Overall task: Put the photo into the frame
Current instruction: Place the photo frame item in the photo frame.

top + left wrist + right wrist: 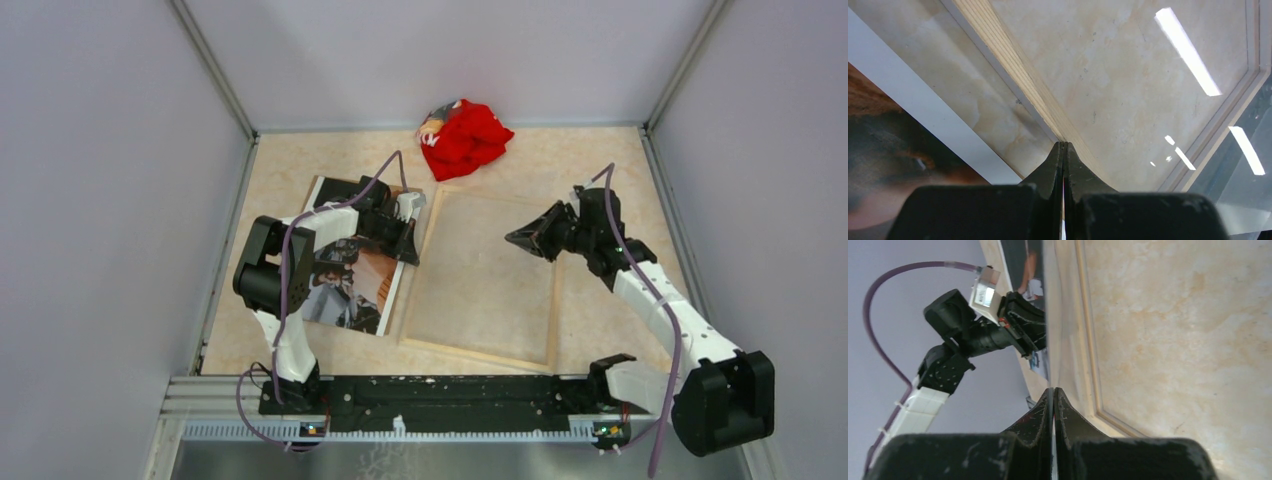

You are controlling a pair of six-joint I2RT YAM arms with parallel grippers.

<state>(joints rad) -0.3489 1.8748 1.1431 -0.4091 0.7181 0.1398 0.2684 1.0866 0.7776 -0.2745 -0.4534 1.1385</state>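
Note:
The photo [350, 290] lies face up on the table at the left, partly under my left arm. It also shows in the left wrist view [878, 140]. The frame [478, 352] lies flat in the middle, pale wood edges up, with marbled table showing through its pane. My left gripper [412, 243] is shut, and its tips [1063, 145] are at the frame's left wood edge [998, 50], beside the photo's white border. My right gripper [512, 238] is shut and sits high over the pane, pointing left [1053, 389]. I see nothing held in either.
A crumpled red cloth [465, 138] lies at the back of the table, just beyond the frame. Grey walls close the table on the left, right and back. The black arm rail [430, 395] runs along the near edge.

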